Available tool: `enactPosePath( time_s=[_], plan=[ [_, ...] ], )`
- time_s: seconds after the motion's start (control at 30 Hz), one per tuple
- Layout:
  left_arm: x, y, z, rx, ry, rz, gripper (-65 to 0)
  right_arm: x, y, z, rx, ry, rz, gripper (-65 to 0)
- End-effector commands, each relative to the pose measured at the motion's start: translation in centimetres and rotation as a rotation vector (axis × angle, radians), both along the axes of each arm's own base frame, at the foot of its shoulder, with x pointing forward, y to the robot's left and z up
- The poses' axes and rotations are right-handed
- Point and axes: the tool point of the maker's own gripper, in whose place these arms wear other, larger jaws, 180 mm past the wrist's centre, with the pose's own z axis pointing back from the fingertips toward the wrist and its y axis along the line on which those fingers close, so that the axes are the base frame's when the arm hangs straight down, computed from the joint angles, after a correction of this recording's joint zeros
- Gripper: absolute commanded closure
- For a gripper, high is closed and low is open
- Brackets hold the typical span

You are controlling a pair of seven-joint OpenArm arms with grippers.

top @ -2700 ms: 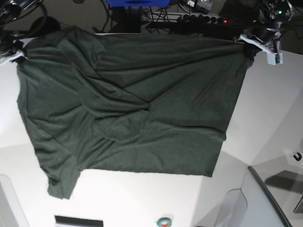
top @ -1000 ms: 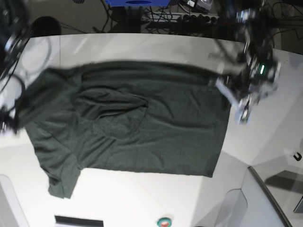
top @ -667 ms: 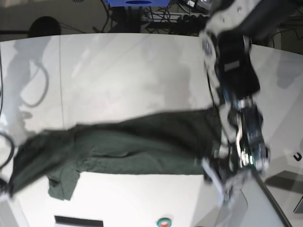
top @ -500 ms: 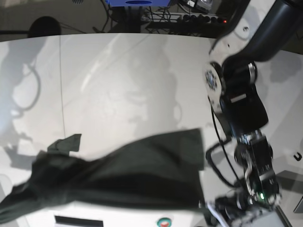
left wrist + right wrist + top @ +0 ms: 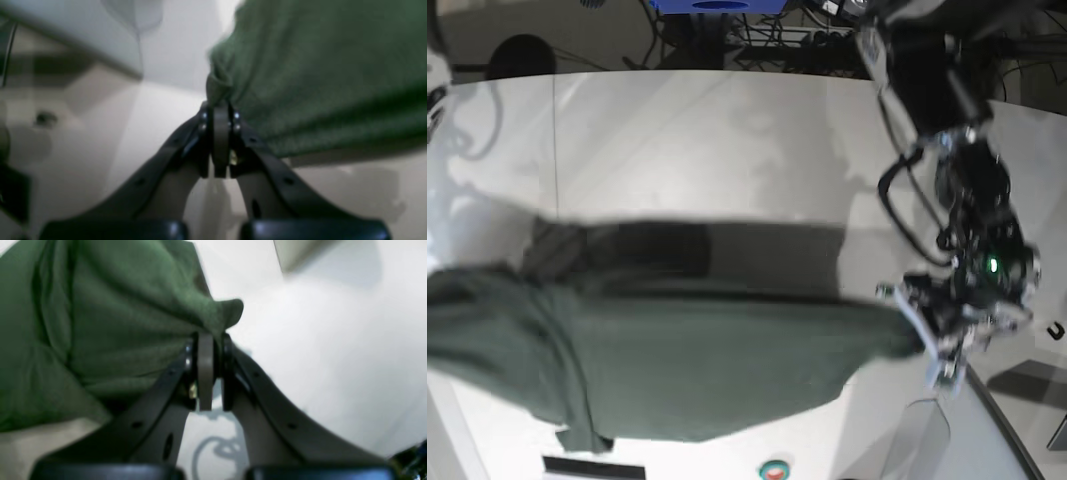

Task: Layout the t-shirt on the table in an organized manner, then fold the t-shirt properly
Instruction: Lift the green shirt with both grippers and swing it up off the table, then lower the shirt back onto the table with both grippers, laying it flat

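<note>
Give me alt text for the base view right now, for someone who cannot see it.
A dark green t-shirt is stretched in a wide band across the near part of the white table, casting a shadow on the tabletop behind it. The left gripper pinches its corner at the view's right; the shirt's other end runs off the frame's left edge.

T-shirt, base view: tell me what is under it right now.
Under the t-shirt, held up by the left tool, lies the white table with the shirt's dark shadow. The tabletop directly behind the cloth is bare.
</note>
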Motion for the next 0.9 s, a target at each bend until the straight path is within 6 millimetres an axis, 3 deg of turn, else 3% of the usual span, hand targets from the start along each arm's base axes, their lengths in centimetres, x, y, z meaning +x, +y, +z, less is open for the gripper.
enactPosePath(
  time_s=[0.0,0.07,0.17,0.33,0.4,0.5,0.63,0.87],
  plan=[
    [-0.9,0.6,-0.5,0.020,0.011,0.002,0.0,-0.3,-0.4,0.3,-0.015,-0.021,-0.007,-0.2],
    [-4.1,1.1,-3.8,0.031,0.106,0.001,0.0,-2.7,0.2,-3.2,0.007,0.059,-0.007,-0.2],
    [-7.9,1.3,-7.0,0.029,0.182,-0.008,0.0,-5.7,2.1,-8.1,0.044,0.138,0.007,-0.2],
    [-13.2,0.5,-10.6,0.001,0.267,-0.029,0.0,-10.2,4.5,-14.4,0.121,0.234,-0.001,-0.2],
    [-14.6,0.6,-11.4,-0.003,0.289,-0.027,0.0,-11.2,4.8,-15.8,0.139,0.264,-0.005,-0.2],
    [-16.5,0.5,-12.2,-0.010,0.314,-0.032,0.0,-12.6,4.7,-17.0,0.150,0.290,-0.018,-0.2],
    [-18.0,0.6,-12.9,-0.011,0.345,-0.029,0.0,-13.3,4.1,-17.0,0.132,0.302,-0.022,-0.2],
    [-19.3,4.2,-12.4,0.010,0.345,0.078,0.0,-14.1,1.0,-15.9,0.067,0.323,-0.038,-0.2]
  ],
)
